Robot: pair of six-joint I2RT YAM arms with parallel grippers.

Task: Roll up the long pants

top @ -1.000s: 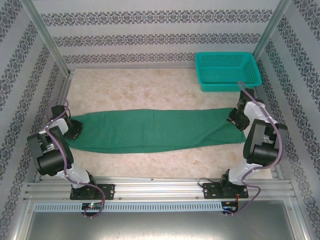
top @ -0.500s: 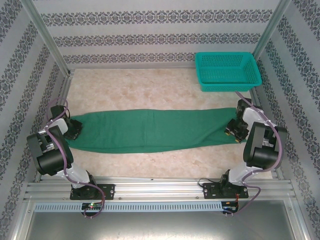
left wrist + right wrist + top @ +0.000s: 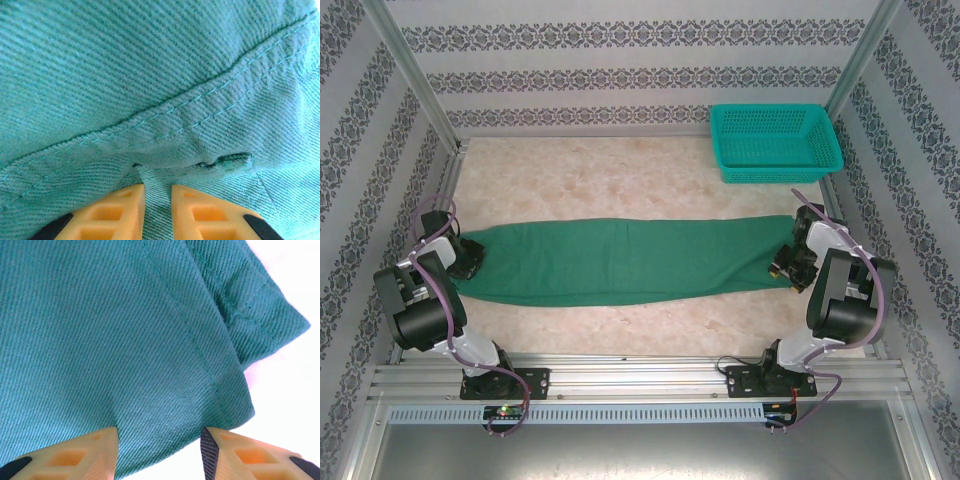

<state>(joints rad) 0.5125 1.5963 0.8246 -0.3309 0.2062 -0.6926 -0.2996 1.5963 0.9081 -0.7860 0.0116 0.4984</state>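
The long pants (image 3: 620, 262) lie flat as a dark green band across the middle of the table, running left to right. My left gripper (image 3: 470, 258) is at their left end. In the left wrist view its orange fingers (image 3: 125, 210) stand close together with green cloth (image 3: 150, 75) showing in the small gap between them (image 3: 157, 187). My right gripper (image 3: 782, 268) is at the right end, low over the near corner. In the right wrist view its jaws stand wide apart (image 3: 160, 432), and the cloth's edge (image 3: 100, 340) lies between the fingertips, with a seam running past.
A teal mesh basket (image 3: 775, 140) stands at the back right corner. Metal frame posts (image 3: 415, 90) and patterned walls close in both sides. Bare marble tabletop (image 3: 590, 180) lies behind the pants, and a narrower strip lies in front.
My right gripper has slid along the pants' right end toward the near edge and dropped lower. The left gripper and the cloth have stayed put.
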